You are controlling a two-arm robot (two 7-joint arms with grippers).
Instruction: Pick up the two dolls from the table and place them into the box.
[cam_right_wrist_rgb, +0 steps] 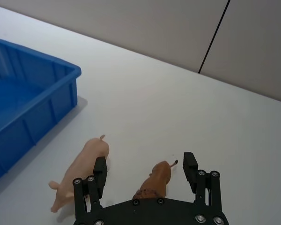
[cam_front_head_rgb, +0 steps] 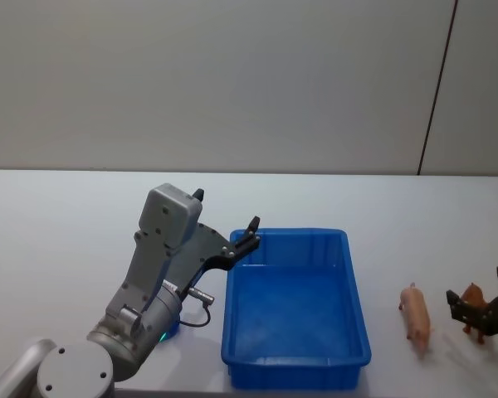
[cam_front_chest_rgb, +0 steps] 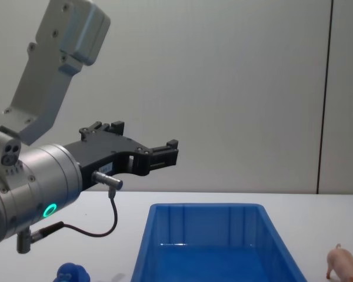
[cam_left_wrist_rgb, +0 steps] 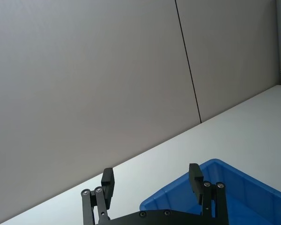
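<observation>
The blue box (cam_front_head_rgb: 295,319) stands on the white table (cam_front_head_rgb: 66,249), and nothing shows on its floor. To its right a pale pink pig doll (cam_front_head_rgb: 415,313) stands on the table, also in the right wrist view (cam_right_wrist_rgb: 82,171) and the chest view (cam_front_chest_rgb: 347,267). Beside the pig stands a brown four-legged doll (cam_front_head_rgb: 475,297). My right gripper (cam_front_head_rgb: 480,288) is open and straddles the brown doll (cam_right_wrist_rgb: 157,180), one finger (cam_right_wrist_rgb: 99,168) between the two dolls. My left gripper (cam_front_head_rgb: 245,236) is open and empty, raised over the box's far left corner (cam_left_wrist_rgb: 243,197). A rounded blue doll (cam_front_chest_rgb: 72,274) lies on the table under the left arm.
A grey wall (cam_front_head_rgb: 232,83) stands behind the table. The left arm's body (cam_front_head_rgb: 149,282) is raised in the air to the left of the box. Bare tabletop stretches to the far left and behind the box.
</observation>
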